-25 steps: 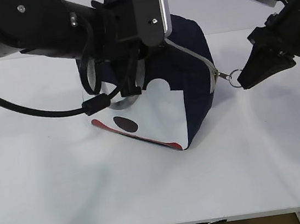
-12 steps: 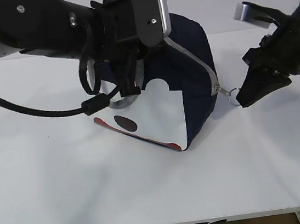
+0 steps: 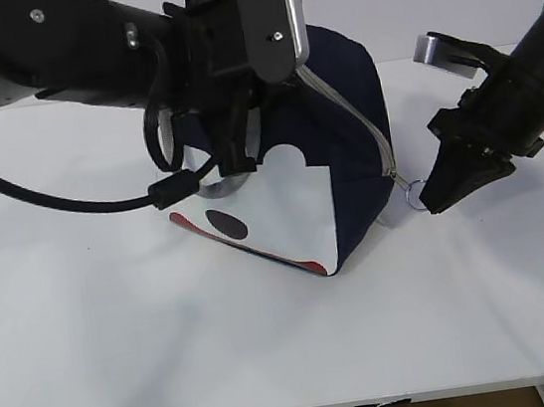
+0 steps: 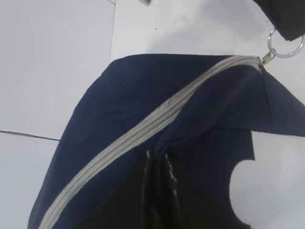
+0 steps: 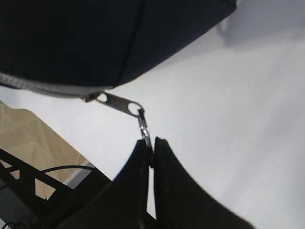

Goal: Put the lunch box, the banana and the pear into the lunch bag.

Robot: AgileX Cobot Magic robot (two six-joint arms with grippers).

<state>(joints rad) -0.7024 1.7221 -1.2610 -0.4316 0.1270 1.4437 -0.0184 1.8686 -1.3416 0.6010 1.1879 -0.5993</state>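
Navy lunch bag [image 3: 344, 144], right claw [image 3: 437, 204] pinching ring pull [image 3: 415, 195]

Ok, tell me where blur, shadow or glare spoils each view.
Exterior view: sharp, soft shadow beneath the lunch bag. Left wrist view: zipper crisp, the dark fingers at the bottom edge blurred and glossy. Right wrist view: ring pull clear, right hand a dark silhouette.
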